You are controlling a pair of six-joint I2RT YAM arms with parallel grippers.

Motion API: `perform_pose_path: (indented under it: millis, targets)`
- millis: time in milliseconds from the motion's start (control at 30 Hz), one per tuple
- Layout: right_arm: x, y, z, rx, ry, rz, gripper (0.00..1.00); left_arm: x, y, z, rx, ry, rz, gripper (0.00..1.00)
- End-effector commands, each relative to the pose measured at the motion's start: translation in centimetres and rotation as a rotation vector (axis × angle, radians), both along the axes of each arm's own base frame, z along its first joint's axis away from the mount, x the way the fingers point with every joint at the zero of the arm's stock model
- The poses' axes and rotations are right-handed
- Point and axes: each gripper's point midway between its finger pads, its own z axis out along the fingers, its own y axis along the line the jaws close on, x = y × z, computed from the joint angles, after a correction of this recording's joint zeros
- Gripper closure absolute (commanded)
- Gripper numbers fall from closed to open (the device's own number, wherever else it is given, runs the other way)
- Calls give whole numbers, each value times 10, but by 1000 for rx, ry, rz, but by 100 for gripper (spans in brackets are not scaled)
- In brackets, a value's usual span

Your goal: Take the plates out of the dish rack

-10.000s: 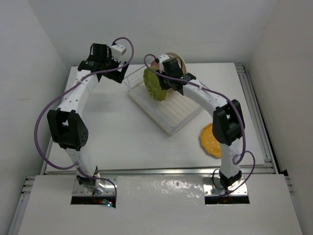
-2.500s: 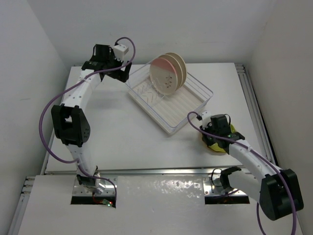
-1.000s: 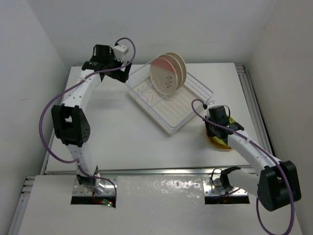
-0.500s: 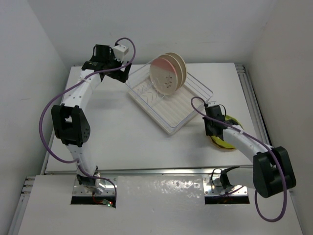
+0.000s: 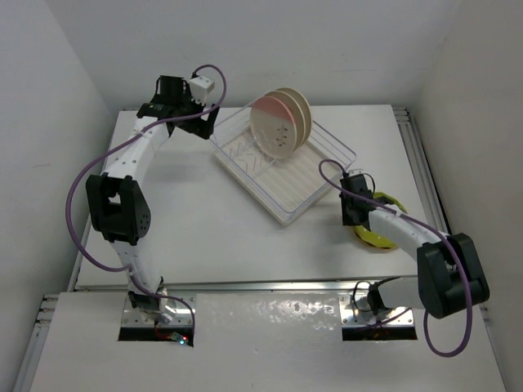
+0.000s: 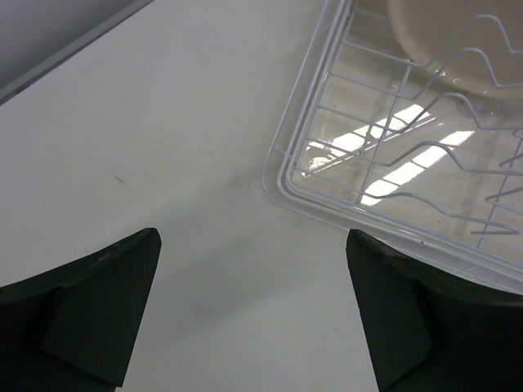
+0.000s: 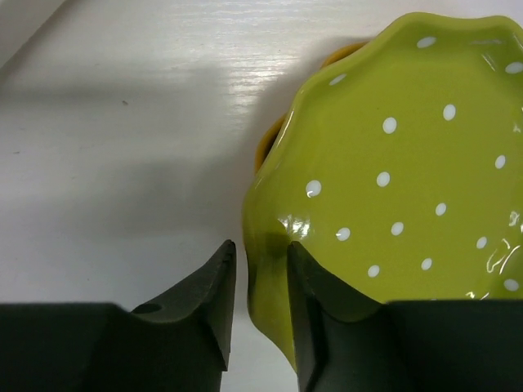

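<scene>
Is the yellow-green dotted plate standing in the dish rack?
No, the yellow-green plate lies flat on the orange plate, outside the dish rack.

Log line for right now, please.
right tool astride yellow-green plate rim, grip unclear | plate atop orange plate | left tool open beside dish rack | pink plate, beige plate in rack

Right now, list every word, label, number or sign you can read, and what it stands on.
None can be read in any view.
The green plate carries only white dots.
The pink plate shows a few dark specks, too small to tell as marks or text.
The rack bears no label.
</scene>
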Motion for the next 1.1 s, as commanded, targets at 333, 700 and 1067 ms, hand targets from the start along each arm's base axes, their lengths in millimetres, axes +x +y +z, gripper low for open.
perform_pose_path:
  millis: [333, 700, 1067]
  targets:
    - [18, 10, 45, 35, -77, 61, 49, 5, 9, 10, 13, -46, 10, 5]
    - [5, -71, 87, 240, -264, -473, 57, 5, 5, 21, -11, -54, 4, 5]
    - [-60, -139, 25, 184, -221, -1011, 66, 12, 7, 26, -1, -38, 20, 5]
